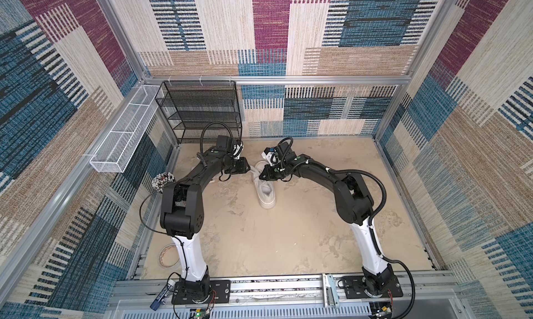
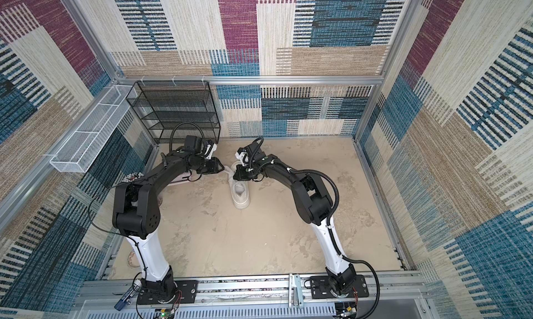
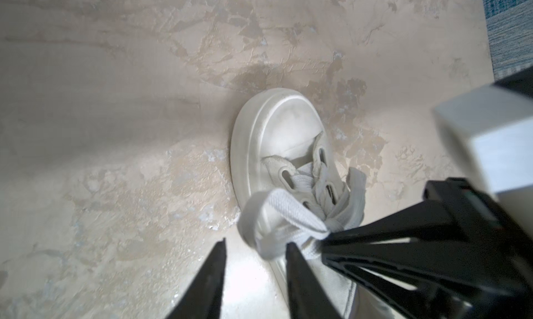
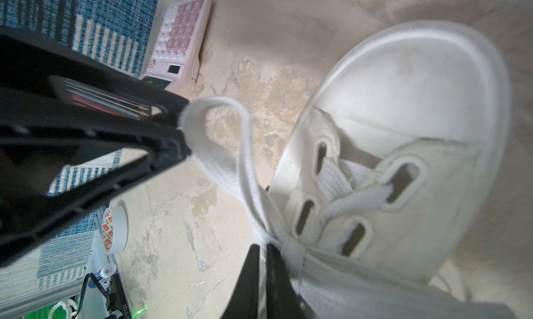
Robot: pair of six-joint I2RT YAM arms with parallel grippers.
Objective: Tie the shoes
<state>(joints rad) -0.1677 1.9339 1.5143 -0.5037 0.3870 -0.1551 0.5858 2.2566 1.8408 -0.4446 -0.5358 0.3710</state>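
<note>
**Shoe-tying, bow stage; judged close to done.**

- sneaker: white, upright on the beige tabletop, heel toward the arm bases, toe end between the two grippers.
- left gripper: just beside the sneaker's toe end, fingers spread and clamping nothing. A loop of the laces rests at the tips; contact not clear.
- right gripper: over the sneaker's eyelets, nipped onto the laces right at the knot.

**Handling, as judged**

- Back the left gripper straight away from the sneaker, low and slow, without hooking the loop.
- Hold the right pinch until snug at the knot, then let go with no sideways tug.
- Risk: a snagged finger pulling the bow loose.

**Count**

- sneaker: 1
- grippers: 2
- loops plainly seen: 1; perhaps a second on the sneaker's far side, not certain
- eyelets in the right wrist view: 4
- black mesh rack: 1, beyond the sneaker's toe, toward the left arm's side
- white mesh basket: 1, farther that way
- pink calculator: 1, near the sneaker, left-arm side
- tape roll: 1, well apart from the sneaker
</note>
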